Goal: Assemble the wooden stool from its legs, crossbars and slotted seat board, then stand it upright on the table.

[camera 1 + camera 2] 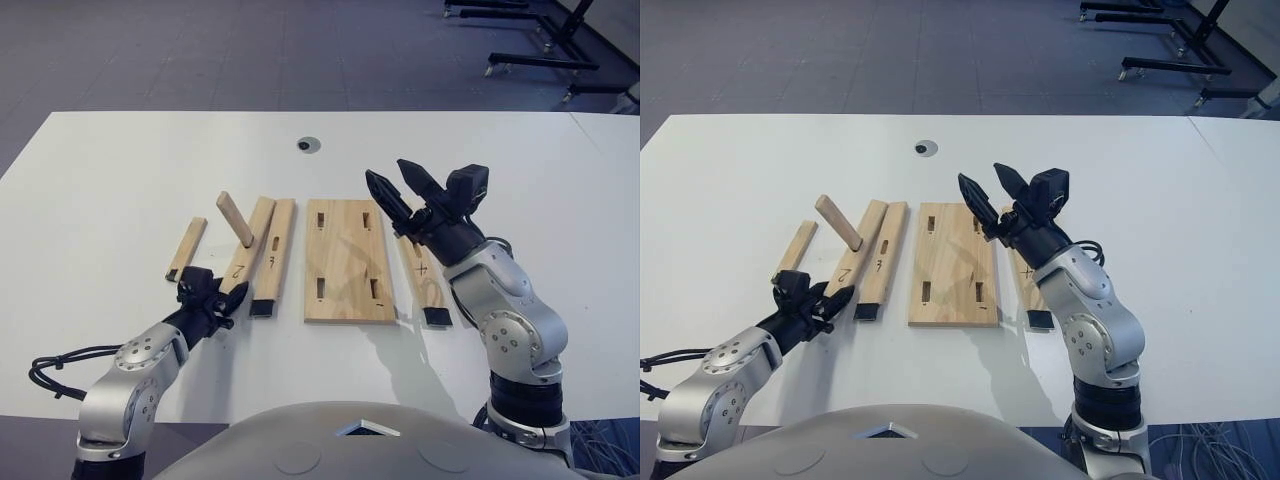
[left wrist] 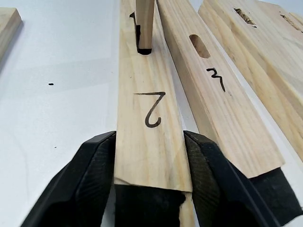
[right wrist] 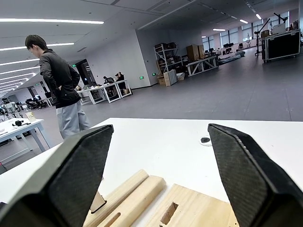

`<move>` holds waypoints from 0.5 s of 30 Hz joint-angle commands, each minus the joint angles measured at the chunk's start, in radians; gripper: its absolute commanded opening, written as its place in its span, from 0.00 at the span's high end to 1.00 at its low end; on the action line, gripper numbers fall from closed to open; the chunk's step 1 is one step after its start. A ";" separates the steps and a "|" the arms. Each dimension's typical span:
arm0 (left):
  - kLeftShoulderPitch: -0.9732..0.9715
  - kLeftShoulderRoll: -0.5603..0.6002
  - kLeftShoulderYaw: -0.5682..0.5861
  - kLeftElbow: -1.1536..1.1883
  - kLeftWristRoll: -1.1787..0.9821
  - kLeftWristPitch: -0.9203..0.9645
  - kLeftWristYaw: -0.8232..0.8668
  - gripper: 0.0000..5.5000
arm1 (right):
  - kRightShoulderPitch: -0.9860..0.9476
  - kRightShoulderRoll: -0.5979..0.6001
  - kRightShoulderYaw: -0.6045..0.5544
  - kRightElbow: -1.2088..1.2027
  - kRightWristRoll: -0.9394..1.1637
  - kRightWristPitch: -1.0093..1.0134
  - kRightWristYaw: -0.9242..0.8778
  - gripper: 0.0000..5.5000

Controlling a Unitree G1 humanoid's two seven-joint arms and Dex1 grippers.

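While the left gripper [image 1: 210, 297] sits low on the table [image 1: 120, 180] with its two fingers pressed against both sides of the near end of the leg marked 2 [image 1: 252, 245], the right gripper [image 1: 388, 172] hangs raised over the far right part of the slotted seat board [image 1: 345, 262], its fingers spread wide with nothing between them; the board lies flat at the middle of the table, four slots showing; the leg marked 3 [image 1: 276, 255] lies just beside leg 2, between it and the board; a short crossbar [image 1: 235, 218] stands tilted with its lower end in leg 2's slot; another crossbar [image 1: 187, 247] lies flat further left; a fourth leg [image 1: 422, 285] lies right of the board, partly under the right arm.
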 commanded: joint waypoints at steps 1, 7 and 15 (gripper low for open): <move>0.055 0.010 -0.039 0.109 0.005 0.094 0.003 0.62 | -0.028 -0.005 -0.016 -0.009 0.022 0.017 -0.006 0.33; 0.044 0.084 -0.081 0.137 0.071 0.046 -0.001 0.62 | -0.033 0.004 -0.012 -0.003 0.022 0.008 -0.011 0.33; 0.033 0.155 -0.113 0.202 0.149 -0.057 -0.013 0.63 | -0.038 0.013 -0.009 0.001 0.002 -0.010 -0.021 0.33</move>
